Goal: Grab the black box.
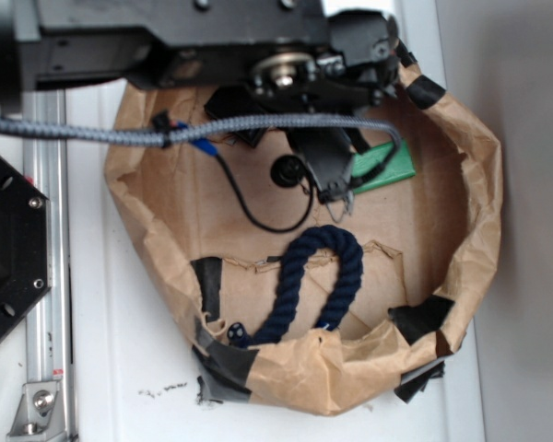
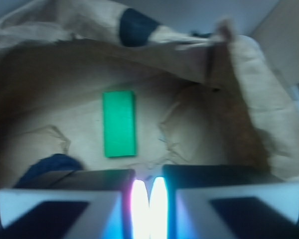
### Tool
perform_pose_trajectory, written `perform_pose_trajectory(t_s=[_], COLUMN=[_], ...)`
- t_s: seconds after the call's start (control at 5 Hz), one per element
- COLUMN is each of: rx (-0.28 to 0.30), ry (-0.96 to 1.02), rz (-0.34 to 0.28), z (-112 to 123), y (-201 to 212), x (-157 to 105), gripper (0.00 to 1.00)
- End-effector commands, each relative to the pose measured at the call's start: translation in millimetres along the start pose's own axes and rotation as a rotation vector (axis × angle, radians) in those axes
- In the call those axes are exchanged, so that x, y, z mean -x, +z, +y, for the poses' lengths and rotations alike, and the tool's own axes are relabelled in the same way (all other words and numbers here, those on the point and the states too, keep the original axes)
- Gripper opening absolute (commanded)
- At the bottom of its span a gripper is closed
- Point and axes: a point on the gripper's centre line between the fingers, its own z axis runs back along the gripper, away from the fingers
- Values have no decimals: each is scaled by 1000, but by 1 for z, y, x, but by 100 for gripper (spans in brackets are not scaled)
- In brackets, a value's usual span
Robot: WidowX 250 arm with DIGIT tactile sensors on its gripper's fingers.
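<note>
The claw [image 2: 149, 209] is squeezed shut. In the wrist view its two fingers [image 2: 89, 199] meet in the middle with only a thin line between them, and nothing is held there. From above, the claw [image 1: 336, 201] hangs low over the brown paper floor, pointing down at it.

Just beside the claw lies a flat green block [image 1: 389, 168]. In the wrist view the green block [image 2: 119, 123] sits a little ahead of the fingers and a bit to the left.

A dark blue rope [image 1: 318, 281] lies bent in a loop near the claw, on the other side from the arm.

The black box [image 1: 232, 110] seems to be the dark square shape half hidden under the arm, off to the side of the claw and not touching it. It is hard to see well.

A crumpled brown paper wall [image 1: 479, 184] goes all around these things. Black tape patches [image 1: 207, 285] stick to it.
</note>
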Motion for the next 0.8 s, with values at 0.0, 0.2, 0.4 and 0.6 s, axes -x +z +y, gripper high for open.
perform_pose_trajectory(t_s=[0.0, 0.2, 0.4, 0.6], rx=[-60, -91, -127, -177], ry=[90, 243, 398, 452], rz=[-27, 25, 73, 89], z=[12, 27, 43, 50], y=[11, -2, -14, -24], x=[4, 16, 31, 48], gripper=[100, 100, 100, 100])
